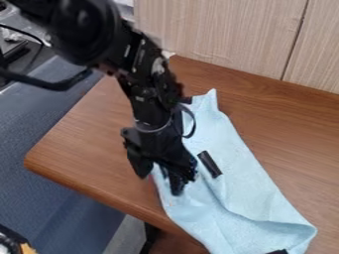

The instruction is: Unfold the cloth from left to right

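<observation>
A black claw [159, 184] hangs at the left edge of the blue cloth [248, 198] on a table [86, 141]

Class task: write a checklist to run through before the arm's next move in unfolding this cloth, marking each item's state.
1. Gripper at the cloth's left edge in view: ok.
2. Cloth securely gripped: cannot tell.
3. Cloth lying smooth: not ok, creases show toward the lower right.
4. Cloth free of other objects: not ok, a small dark piece lies on it.
5. Whole cloth in view: not ok, the picture's bottom edge cuts it off.
</observation>
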{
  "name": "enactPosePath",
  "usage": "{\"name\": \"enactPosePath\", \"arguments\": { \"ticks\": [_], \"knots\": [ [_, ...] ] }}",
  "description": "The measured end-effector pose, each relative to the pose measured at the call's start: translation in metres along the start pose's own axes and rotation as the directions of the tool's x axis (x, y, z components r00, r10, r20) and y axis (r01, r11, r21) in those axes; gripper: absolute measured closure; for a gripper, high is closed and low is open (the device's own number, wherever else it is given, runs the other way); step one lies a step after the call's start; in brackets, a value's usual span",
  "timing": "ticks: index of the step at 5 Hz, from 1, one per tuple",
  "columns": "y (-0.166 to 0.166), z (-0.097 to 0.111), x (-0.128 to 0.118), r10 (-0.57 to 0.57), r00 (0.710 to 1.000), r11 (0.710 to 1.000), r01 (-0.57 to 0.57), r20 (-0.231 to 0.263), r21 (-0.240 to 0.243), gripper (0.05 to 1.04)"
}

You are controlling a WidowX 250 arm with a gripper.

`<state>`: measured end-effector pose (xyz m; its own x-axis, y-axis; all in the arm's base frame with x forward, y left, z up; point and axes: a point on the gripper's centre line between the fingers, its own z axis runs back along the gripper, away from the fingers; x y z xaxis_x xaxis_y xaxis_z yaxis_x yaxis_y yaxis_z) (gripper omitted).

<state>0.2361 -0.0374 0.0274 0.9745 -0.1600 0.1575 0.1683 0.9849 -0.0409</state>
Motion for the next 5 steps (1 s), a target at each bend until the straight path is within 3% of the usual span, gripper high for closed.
{"name": "enactPosePath", "arguments": {
  "ticks": [1,3,5],
  "knots": [
    [-0.004,0.013,0.006,-0.01,1.0,1.0,0.01,0.025,0.0,0.081],
    [-0.007,0.06,0.016,-0.021,0.991,1.0,0.018,0.133,0.024,0.085],
    [-0.009,0.068,0.017,-0.026,0.987,1.0,0.022,0.158,0.022,0.085]
  ]
}}
